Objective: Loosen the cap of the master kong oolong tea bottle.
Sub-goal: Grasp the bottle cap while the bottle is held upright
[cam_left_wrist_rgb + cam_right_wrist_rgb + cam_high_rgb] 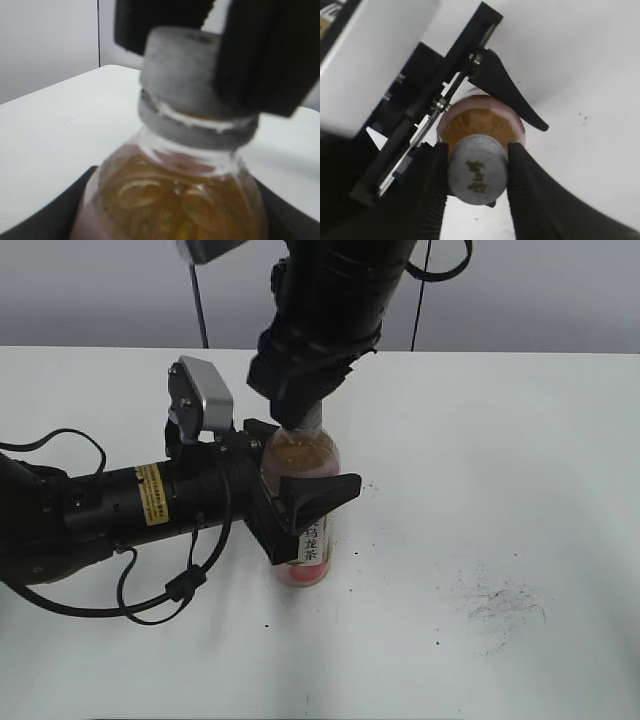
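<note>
The master kong oolong tea bottle (305, 455) stands upright on the white table, amber tea inside, pink label low down. My left gripper (290, 505) is shut on its body from the left; the bottle's shoulder (175, 195) fills the left wrist view. The white-grey cap (477, 169) with a faint mark sits on the neck; it also shows in the left wrist view (180, 75). My right gripper (477, 172) comes down from above and is shut on the cap, one black finger on each side. In the exterior view it (308, 410) hides part of the cap.
The white table (500, 490) spreads around the bottle, with dark scuff marks (500, 605) at the front right. The left arm's body and cables (110, 510) lie across the table's left side.
</note>
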Available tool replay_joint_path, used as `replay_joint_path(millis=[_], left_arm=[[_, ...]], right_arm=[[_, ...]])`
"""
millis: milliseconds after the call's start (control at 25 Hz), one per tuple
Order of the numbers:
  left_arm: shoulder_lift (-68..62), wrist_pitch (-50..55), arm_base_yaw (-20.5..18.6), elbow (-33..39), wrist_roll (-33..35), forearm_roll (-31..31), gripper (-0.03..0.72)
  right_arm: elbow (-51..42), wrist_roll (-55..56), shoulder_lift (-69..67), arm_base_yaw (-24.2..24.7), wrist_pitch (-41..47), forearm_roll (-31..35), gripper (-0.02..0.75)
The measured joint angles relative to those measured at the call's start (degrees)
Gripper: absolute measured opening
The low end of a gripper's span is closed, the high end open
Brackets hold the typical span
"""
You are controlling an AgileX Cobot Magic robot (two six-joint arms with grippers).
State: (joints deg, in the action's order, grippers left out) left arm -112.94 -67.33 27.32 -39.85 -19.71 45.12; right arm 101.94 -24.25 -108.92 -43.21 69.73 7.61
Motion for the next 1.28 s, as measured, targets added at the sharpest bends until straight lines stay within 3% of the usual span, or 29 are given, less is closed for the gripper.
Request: replay_joint_path(millis=[320, 680, 840, 1040, 1280], left_arm=[[0.0, -0.1, 0.0, 0.0, 0.2, 0.2, 0.447], [0.0, -0.2, 0.0, 0.0, 0.4, 0.5, 0.447], [0.0, -0.2, 0.0, 0.0, 0.3, 0.4, 0.447], [0.0, -0.2, 0.0, 0.0, 0.2, 0.3, 0.447], [0.0, -0.1, 0.0, 0.0, 0.2, 0.2, 0.447]], right_arm=[[0.0, -40.3, 0.0, 0.0, 0.2, 0.9, 0.272], [0.0, -98.9, 0.1, 0.2, 1.1, 2.6, 0.272], [0.0, -119.5, 0.1, 0.2, 1.2, 2.6, 0.272], [0.0, -125.5, 0.1, 0.3, 1.2, 2.4, 0.272], [0.0, -106.9, 0.1, 0.2, 1.0, 1.1, 0.276]])
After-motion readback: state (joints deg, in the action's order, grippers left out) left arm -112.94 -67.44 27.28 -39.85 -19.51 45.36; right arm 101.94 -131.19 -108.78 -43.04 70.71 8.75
